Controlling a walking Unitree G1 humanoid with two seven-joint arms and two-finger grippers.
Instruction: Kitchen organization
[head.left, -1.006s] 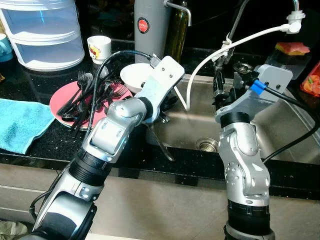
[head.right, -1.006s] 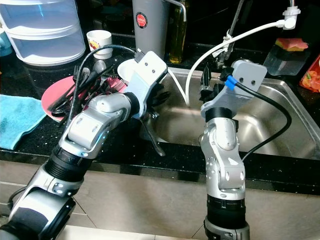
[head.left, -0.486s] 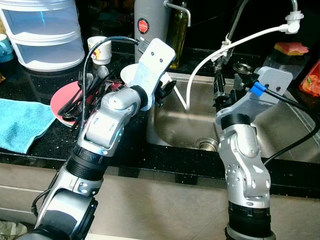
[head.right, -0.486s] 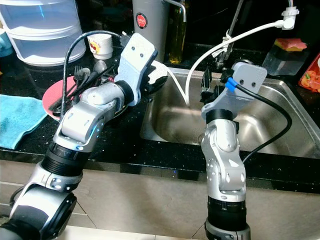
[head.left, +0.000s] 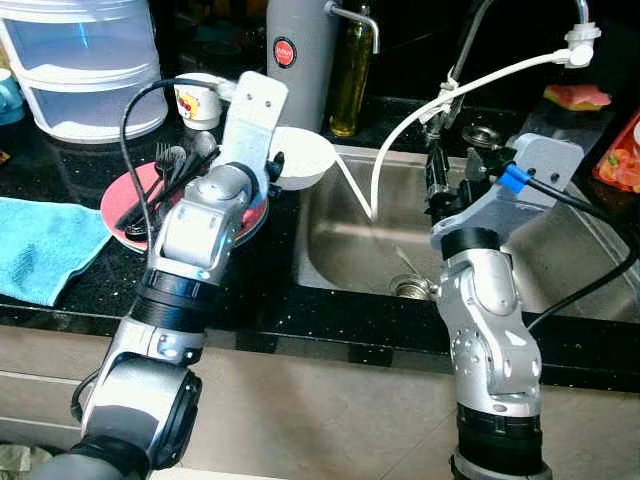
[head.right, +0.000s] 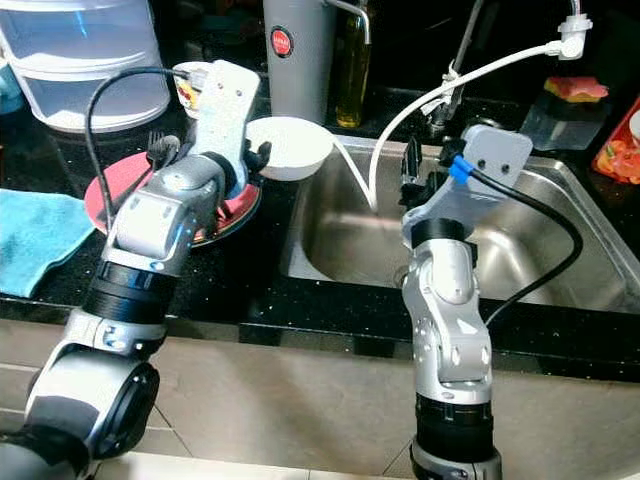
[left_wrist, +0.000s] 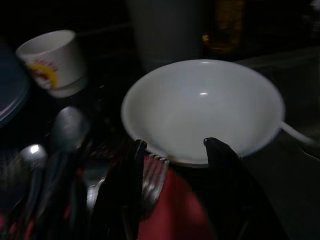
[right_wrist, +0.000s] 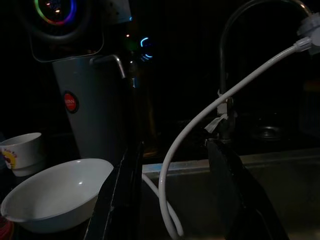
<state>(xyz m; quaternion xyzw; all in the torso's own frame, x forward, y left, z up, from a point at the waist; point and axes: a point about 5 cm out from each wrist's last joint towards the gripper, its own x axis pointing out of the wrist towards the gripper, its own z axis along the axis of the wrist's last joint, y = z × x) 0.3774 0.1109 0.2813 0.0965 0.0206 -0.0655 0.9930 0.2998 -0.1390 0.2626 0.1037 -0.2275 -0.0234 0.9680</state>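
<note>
The steel sink (head.left: 560, 250) is set in a black counter (head.left: 80, 300), and everything here is placed from it. On the counter just left of the sink lies a red plate (head.right: 120, 180) carrying black forks and spoons (head.left: 165, 170); the left arm covers most of the plate, so the cutlery cannot be counted. A white bowl (head.right: 290, 145) sits at the sink's left rim, touching the plate's far edge. The left gripper (left_wrist: 172, 150) hovers over the plate with its jaws parted and empty, their tips just short of the bowl's near rim. Behind the bowl stand a grey flask with a red badge (head.left: 300, 50), a dark bottle (head.left: 352, 70) and a small printed cup (head.left: 196, 98). Further left are a stacked clear container (head.left: 85, 65), cut off by the picture edge, and a blue cloth (head.left: 45, 245). The right gripper (right_wrist: 175, 150) is held above the sink, jaws apart and holding nothing. A white hose (head.left: 480, 80) hangs from the tap into the basin. A thin utensil lies near the drain (head.left: 410, 288), too small to identify.
</note>
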